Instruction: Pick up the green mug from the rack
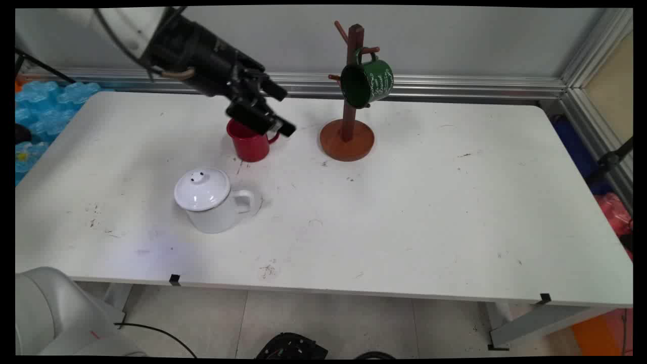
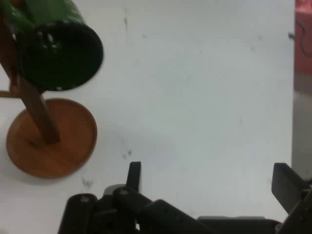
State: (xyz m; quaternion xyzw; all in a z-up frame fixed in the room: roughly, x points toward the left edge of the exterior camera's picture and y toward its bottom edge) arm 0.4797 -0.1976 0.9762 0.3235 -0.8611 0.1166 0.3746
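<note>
Plainly, the gripper hung above the table with its fingers spread wide and nothing between them; the hand view showed only bare tabletop in the gap. It was tilted, pointing down and toward the rack, so it stood clear of everything rather than bearing on any of it.

Nearest to it was the red mug, upright just below and behind the fingertips, its handle turned toward them. From the main view I could not tell whether the lower finger touched the mug's rim or only passed in front of it.

Ahead of the hand, somewhat apart, stood the rack on its round base. A green mug hung by its handle from a peg, mouth tipped outward.

Farther back, on the near side of the red mug, sat a white pot, lid on.
</note>
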